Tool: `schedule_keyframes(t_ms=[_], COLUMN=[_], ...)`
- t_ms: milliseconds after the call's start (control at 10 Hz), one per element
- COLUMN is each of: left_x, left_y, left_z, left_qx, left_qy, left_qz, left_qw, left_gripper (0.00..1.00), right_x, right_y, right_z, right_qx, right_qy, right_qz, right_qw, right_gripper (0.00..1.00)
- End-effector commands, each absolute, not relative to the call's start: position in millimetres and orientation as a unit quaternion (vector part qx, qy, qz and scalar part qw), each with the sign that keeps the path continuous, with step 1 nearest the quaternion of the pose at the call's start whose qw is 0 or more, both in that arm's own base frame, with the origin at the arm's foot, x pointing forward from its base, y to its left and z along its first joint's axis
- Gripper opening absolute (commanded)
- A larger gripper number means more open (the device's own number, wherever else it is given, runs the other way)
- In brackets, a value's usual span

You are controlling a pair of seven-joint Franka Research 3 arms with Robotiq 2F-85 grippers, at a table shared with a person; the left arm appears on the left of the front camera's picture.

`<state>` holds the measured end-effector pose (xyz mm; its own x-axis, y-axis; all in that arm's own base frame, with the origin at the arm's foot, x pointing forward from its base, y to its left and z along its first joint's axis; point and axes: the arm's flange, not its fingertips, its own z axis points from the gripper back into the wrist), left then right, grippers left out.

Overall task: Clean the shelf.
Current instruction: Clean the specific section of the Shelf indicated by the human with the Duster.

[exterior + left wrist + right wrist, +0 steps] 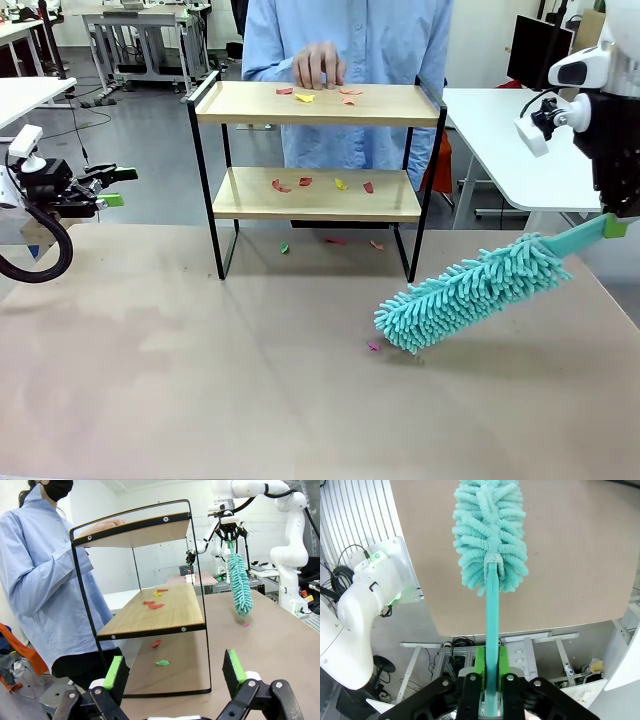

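shelf (250,105) stood at the far middle of the table (150,360), coloured scraps (305,97) on both boards, a person's hand (319,65) on its top board. right gripper (612,228) was clamped on the handle of a teal duster (470,290) angled low over the table; left gripper (112,187) hung wide apart, empty.

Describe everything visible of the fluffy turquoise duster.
The turquoise duster has a shaggy head of finger-like strands on a flat handle of the same colour. The right gripper is shut on the handle's end. It slants down toward the brown tabletop, tip beside a pink scrap, clear of the black-framed wooden shelf.
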<state>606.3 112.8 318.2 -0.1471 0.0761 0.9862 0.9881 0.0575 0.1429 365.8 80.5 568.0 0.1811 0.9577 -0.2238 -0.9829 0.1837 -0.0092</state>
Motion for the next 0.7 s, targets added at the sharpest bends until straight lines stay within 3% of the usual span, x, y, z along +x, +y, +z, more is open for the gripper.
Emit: schedule_keyframes(t_ms=[0,600], left_x=[605.4,605.4], left_y=[113.1,113.1], left_z=[321.0,321.0], left_qx=[-0.465,-0.465], left_qy=[-0.571,-0.571], left_qz=[-0.504,-0.504], left_qw=[0.451,0.451], left_gripper=[1.0,1.0], right_x=[364.2,364.2], right_y=[77.5,77.5], right_z=[570.1,570.1], right_qx=[-0.081,-0.081], right_qy=[0.083,0.083], right_qz=[0.633,0.633], right_qw=[0.765,0.765], right_gripper=[0.13,0.13])
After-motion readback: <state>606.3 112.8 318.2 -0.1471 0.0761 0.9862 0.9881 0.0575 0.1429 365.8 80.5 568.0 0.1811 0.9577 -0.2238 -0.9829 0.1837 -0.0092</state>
